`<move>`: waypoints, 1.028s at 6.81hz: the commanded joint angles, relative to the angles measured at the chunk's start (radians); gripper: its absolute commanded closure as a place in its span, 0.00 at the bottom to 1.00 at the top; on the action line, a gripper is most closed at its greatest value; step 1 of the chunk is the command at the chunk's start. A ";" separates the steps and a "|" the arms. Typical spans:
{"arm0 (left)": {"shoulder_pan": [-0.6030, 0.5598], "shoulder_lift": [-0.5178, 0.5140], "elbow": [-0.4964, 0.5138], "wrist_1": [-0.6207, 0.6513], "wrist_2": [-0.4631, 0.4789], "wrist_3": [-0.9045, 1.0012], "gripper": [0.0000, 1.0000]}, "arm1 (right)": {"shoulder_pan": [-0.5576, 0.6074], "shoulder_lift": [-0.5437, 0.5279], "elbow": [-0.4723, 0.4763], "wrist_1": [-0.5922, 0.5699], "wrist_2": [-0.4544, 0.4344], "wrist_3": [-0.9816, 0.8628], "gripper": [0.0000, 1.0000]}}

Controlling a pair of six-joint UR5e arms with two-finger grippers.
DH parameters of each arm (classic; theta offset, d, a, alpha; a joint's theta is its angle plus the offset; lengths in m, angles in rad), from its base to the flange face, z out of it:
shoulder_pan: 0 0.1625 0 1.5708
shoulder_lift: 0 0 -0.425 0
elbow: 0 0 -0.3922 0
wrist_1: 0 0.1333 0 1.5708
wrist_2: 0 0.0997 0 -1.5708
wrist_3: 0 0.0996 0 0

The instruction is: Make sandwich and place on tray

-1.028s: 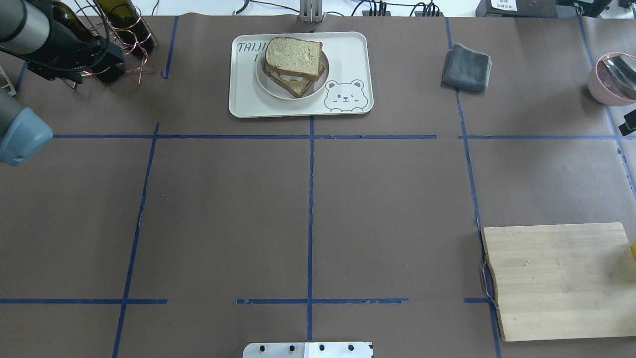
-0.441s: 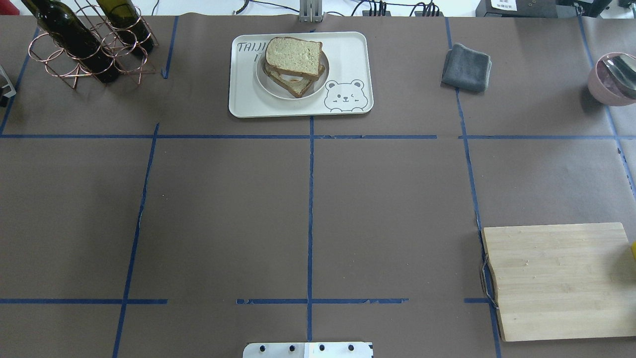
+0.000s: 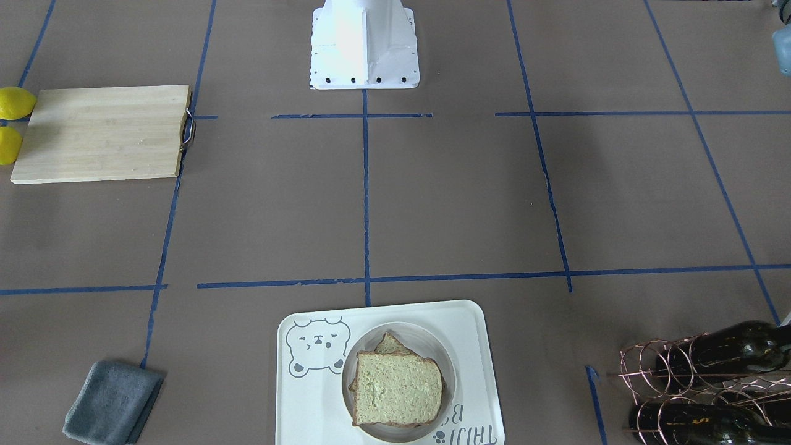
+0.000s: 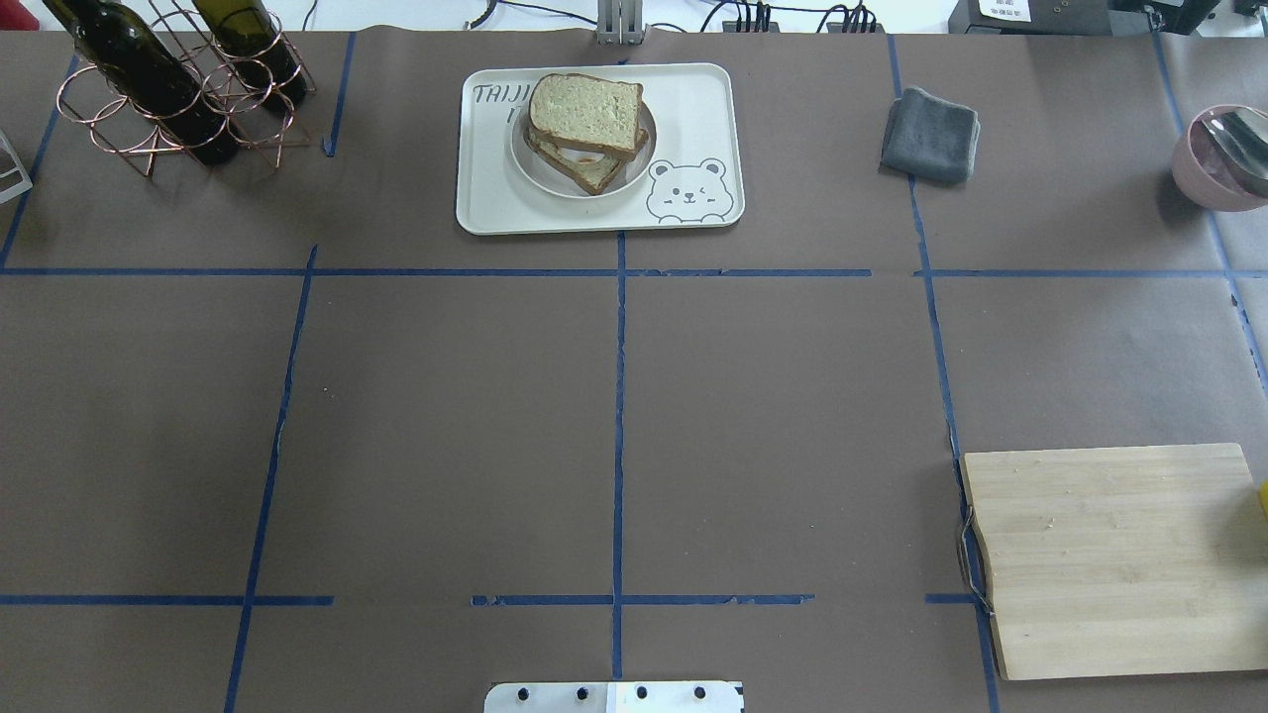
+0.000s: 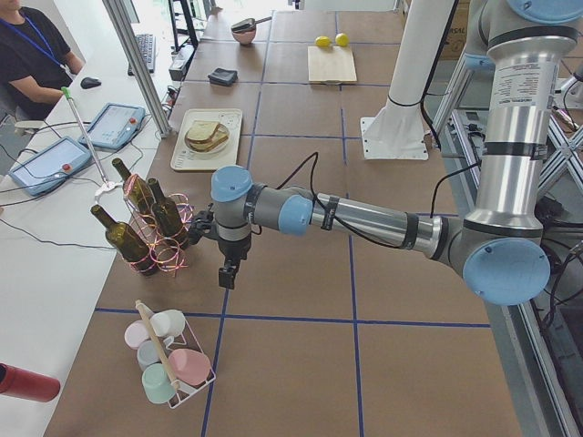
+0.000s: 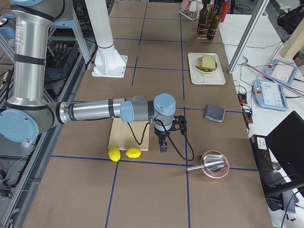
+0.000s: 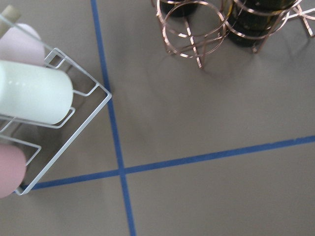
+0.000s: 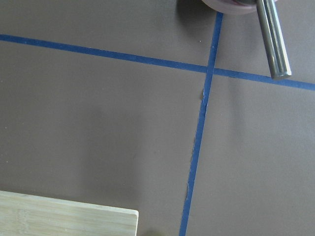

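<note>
The sandwich, two tan bread slices with dark crusts, is stacked on a small round white plate. The plate stands on the cream tray with the bear drawing at the far middle of the table. Only a sliver of egg shows between the slices. The sandwich also shows in the front-facing view on the tray. My left gripper hangs beside the bottle rack, far from the tray. My right gripper hangs between the cutting board and the pink bowl. Both show only in side views, so I cannot tell whether they are open or shut.
Wine bottles in a copper rack stand at the far left, with a wire rack of cups just past it on the table. A grey cloth, a pink bowl with a metal ladle, a wooden cutting board and two lemons lie on the right.
My left arm has drawn back from over the bottle rack and left the overhead view. The dark piece at the right edge is gone too. The sandwich has not moved.
</note>
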 commanded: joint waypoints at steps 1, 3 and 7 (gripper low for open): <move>-0.072 0.086 0.012 0.064 -0.060 0.121 0.00 | 0.027 -0.017 -0.018 -0.005 0.049 0.005 0.00; -0.095 0.150 0.019 0.053 -0.180 0.117 0.00 | 0.081 -0.014 -0.084 0.001 0.136 0.003 0.00; -0.097 0.148 0.042 0.015 -0.179 0.115 0.00 | 0.089 -0.002 -0.078 0.009 0.118 -0.001 0.00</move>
